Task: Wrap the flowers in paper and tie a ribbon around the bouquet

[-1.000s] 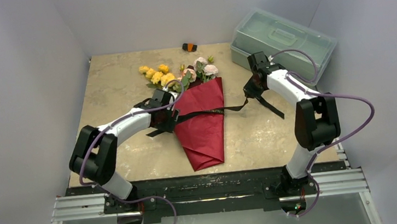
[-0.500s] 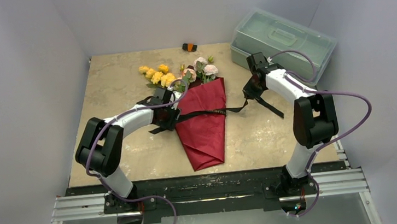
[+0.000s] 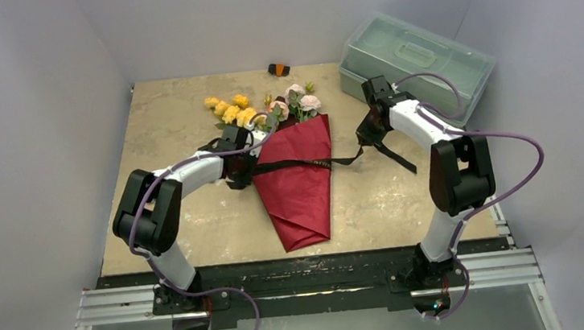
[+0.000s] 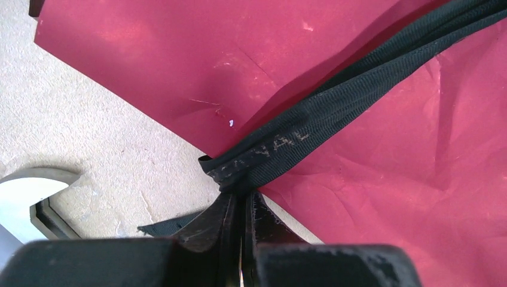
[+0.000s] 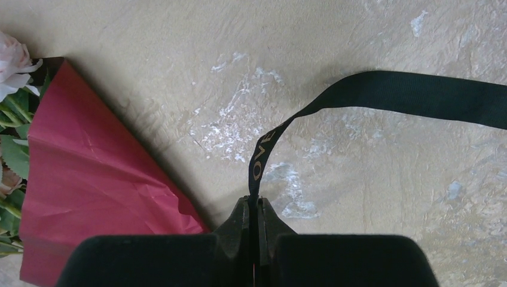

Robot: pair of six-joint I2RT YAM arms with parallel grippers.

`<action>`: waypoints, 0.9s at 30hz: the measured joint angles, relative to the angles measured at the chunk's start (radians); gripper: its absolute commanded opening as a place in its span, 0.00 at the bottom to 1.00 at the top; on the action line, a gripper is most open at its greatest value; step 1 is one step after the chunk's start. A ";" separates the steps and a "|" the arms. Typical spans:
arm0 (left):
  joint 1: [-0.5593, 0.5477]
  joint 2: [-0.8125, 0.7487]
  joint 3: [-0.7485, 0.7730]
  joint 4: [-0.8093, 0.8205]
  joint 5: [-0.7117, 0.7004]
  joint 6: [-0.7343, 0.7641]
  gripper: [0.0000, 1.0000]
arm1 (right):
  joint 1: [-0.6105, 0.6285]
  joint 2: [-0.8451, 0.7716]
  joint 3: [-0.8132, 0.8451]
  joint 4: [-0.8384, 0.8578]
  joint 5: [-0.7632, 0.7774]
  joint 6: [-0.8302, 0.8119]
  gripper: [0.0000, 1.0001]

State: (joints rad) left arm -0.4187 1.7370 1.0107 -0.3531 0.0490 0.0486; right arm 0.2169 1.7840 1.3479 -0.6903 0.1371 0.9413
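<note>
My left gripper (image 4: 241, 203) is pinching the ribbon (image 4: 311, 116), jaws clamped together on it at the left edge of the bouquet (image 3: 299, 184). My right gripper (image 5: 258, 206) is clamping the same black strip off to the right of the bouquet. The ribbon is crossing the crinkled dark red paper (image 4: 382, 197) cone, which is lying mid-table (image 3: 172, 128). Yellow and pink flowers (image 3: 237, 114) are sticking out the far end. A clear lidded box (image 3: 411, 52) is sitting far right, and a small black-orange object (image 3: 279, 70) at the far edge.

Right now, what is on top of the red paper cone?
A black ribbon crosses the cone, pinched by the left gripper at the cone's edge and by the right gripper off to the side. Whether the ribbon also passes underneath is covered.
</note>
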 measured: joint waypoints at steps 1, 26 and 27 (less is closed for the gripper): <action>0.002 0.000 0.000 0.000 0.005 0.000 0.00 | 0.000 0.003 0.000 -0.001 0.000 -0.001 0.00; 0.382 -0.090 -0.044 -0.135 0.105 -0.315 0.00 | -0.348 -0.385 -0.252 0.042 -0.051 -0.221 0.00; 0.393 -0.090 -0.044 -0.135 0.106 -0.327 0.00 | -0.380 -0.399 -0.266 0.040 -0.052 -0.226 0.00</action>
State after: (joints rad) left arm -0.0254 1.6466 0.9665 -0.4885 0.1551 -0.2779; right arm -0.1631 1.3849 1.0817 -0.6498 0.0853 0.7151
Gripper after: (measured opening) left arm 0.030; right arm 0.024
